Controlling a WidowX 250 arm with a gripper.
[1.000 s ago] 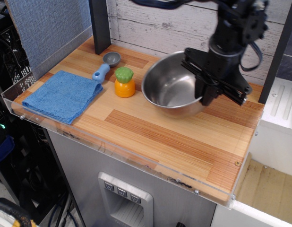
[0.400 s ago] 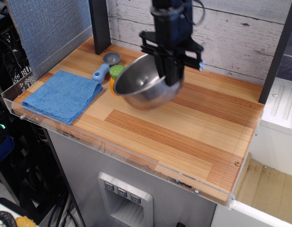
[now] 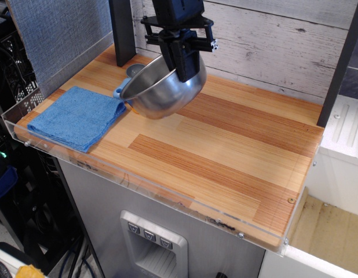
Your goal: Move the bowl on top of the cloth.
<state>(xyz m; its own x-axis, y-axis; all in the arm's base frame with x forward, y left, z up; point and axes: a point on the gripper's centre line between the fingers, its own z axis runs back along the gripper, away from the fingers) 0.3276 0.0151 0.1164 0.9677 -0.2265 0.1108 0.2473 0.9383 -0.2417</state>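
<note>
The shiny steel bowl (image 3: 161,92) hangs tilted above the wooden table, its open side facing left. My gripper (image 3: 183,68) is shut on the bowl's right rim and holds it in the air. The folded blue cloth (image 3: 76,117) lies flat at the table's left front, just left of the bowl and below it. The bowl is apart from the cloth.
A small grey scoop with a blue handle (image 3: 128,80) shows partly behind the bowl. A dark post (image 3: 122,29) stands at the back left. A clear plastic lip (image 3: 138,185) runs along the table's front edge. The wooden table top (image 3: 237,150) extends to the right.
My gripper has carried the bowl from the table's right middle up and to the left, toward the cloth. The bowl now hides the orange and green toy.
</note>
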